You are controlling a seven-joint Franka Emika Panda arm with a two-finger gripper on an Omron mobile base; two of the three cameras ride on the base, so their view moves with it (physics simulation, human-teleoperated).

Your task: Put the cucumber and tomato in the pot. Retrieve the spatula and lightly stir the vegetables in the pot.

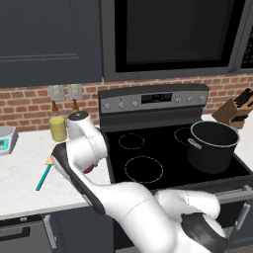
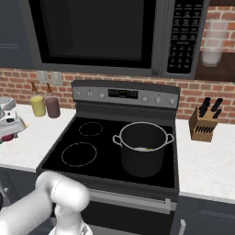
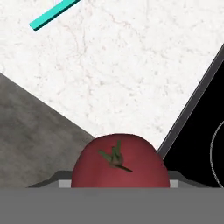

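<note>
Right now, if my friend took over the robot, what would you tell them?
Gripper: closed on the tomato, held above the white counter just left of the stove.
Cucumber: something yellow-green shows at the bottom of the pot, probably the cucumber.
Pot: on the stove's front right burner.
Spatula: lying on the counter left of the stove, not yet touched.
Done: cucumber looks to be in the pot, tomato grasped.
Left: carry the tomato over, drop it in the pot, then fetch the spatula and stir gently.
</note>
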